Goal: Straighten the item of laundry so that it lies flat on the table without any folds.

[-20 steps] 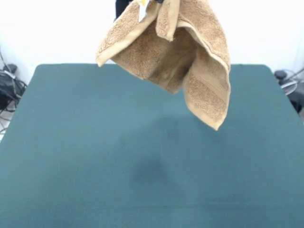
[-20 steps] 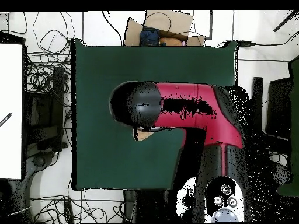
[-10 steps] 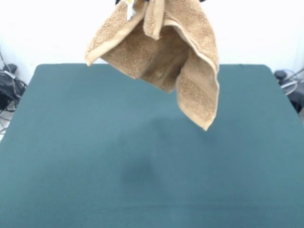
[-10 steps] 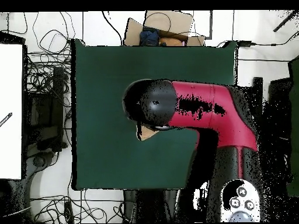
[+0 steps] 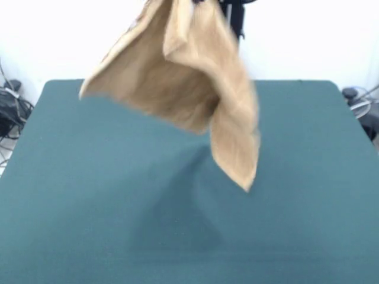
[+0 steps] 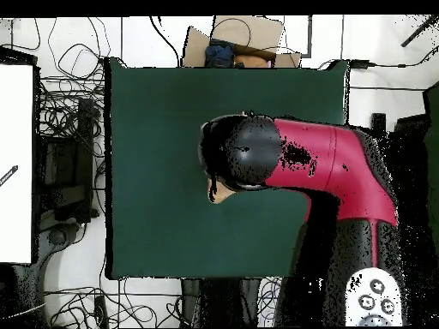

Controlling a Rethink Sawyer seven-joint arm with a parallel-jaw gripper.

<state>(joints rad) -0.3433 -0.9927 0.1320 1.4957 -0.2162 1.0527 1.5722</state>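
Observation:
The item of laundry (image 5: 189, 89), an orange-tan towel, hangs bunched and folded in the air above the table (image 5: 71, 207). Its lowest corner dangles to the right of centre, clear of the green cloth. Its top rises to the picture's upper edge, where dark parts of my gripper (image 5: 196, 2) show, shut on the towel. In the overhead view the red and black arm (image 6: 317, 163) covers the gripper, and only a small tan bit of the towel (image 6: 221, 191) shows below the arm's black head, over the middle of the table (image 6: 154, 111).
A cardboard box (image 6: 236, 38) sits past the table's top edge in the overhead view. Tangled cables (image 6: 60, 111) and a white board (image 6: 17, 163) lie along the left side. The front view shows cables (image 5: 9, 106) at the left and gear (image 5: 361, 103) at the right.
The hanging towel has swung left and lower in the front view and is blurred with motion. In the overhead view the arm's head has shifted right.

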